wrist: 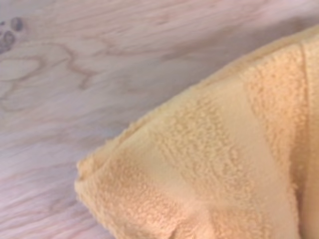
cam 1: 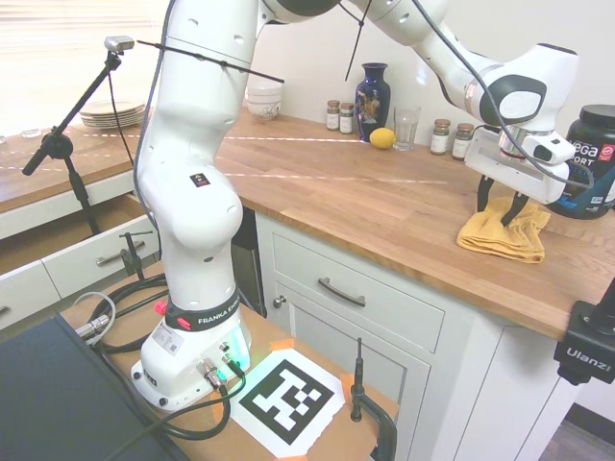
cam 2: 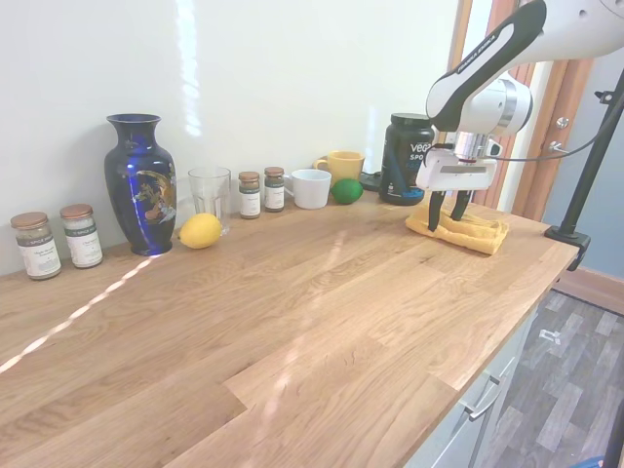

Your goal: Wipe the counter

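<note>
The counter point(cam 1: 365, 192) point(cam 2: 292, 312) is a long brown wooden top on white cabinets. A folded yellow cloth point(cam 1: 500, 240) point(cam 2: 473, 234) lies on it near its end and front edge. My gripper point(cam 1: 502, 213) point(cam 2: 446, 216) points straight down onto the cloth, open, with its dark fingers standing either side of a raised fold. The wrist view shows the cloth's terry corner point(wrist: 214, 164) lying on the wood grain point(wrist: 75, 64).
Along the wall stand a black tub point(cam 1: 596, 158) point(cam 2: 405, 156) just behind the cloth, a yellow mug point(cam 2: 341, 164), white mug point(cam 2: 310, 188), lime point(cam 2: 346, 190), spice jars point(cam 2: 261, 192), glass point(cam 2: 209, 193), lemon point(cam 2: 200, 231) and blue vase point(cam 2: 141, 185). Stacked plates point(cam 1: 113, 115) sit on a separate surface.
</note>
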`<state>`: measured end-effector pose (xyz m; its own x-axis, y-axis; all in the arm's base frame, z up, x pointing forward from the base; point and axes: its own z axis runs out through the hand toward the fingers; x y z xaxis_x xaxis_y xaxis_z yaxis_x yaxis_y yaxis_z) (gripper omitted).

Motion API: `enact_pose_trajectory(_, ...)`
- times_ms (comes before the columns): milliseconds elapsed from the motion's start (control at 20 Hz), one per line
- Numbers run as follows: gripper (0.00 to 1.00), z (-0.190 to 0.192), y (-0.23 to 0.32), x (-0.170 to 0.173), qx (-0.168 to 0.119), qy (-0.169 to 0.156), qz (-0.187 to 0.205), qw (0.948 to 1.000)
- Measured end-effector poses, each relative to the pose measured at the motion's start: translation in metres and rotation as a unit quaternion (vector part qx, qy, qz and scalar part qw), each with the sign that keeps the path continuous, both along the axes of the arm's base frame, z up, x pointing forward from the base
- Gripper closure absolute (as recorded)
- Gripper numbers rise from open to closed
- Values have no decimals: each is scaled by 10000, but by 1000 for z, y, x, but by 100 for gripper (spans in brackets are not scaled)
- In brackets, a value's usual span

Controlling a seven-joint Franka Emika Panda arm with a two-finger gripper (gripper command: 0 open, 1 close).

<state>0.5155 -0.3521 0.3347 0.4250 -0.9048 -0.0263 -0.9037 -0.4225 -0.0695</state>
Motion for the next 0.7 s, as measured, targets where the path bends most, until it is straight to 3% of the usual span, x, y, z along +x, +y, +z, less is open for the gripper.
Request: enact_pose_trajectory(700,100,0,0,0,108,-82,42,9999)
